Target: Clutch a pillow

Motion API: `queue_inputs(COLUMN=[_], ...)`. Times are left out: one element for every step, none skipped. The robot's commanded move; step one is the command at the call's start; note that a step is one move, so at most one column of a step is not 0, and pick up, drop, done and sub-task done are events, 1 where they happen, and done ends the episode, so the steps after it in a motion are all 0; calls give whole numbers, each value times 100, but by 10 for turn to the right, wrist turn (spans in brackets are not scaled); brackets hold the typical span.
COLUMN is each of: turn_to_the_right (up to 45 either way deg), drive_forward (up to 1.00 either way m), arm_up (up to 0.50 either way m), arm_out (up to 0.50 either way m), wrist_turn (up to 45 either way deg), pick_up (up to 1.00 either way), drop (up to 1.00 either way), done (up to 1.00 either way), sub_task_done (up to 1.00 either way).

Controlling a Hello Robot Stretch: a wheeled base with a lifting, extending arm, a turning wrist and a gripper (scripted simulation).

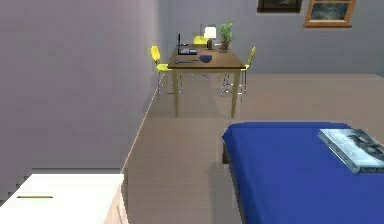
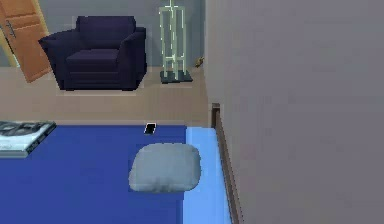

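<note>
The pillow (image 2: 165, 167) is rendered as soft, matt grey cloth, the bed cover (image 2: 70, 165) as smooth matt blue fabric. The armchair (image 2: 95, 55) is upholstered in dull dark cloth. The table (image 1: 205, 62) is finished in wood; the chairs (image 1: 158, 57) are made of yellow plastic on pale metal legs.

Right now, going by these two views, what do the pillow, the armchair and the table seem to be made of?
Pillow: soft grey fabric, matte; its rounded, puffy outline suggests stuffing.
Armchair: dark navy upholstery, either fabric or leather; padded arms and seat cushion, little shine.
Table: probably wood, judging by the even brown, matte top and legs.
</note>
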Motion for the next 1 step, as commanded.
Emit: queue_inputs(turn_to_the_right=[0], drive_forward=[0], arm_up=[50], arm_out=[0], wrist_turn=[0], pick_up=[0], drop=[0], done=[0], sub_task_done=[0])
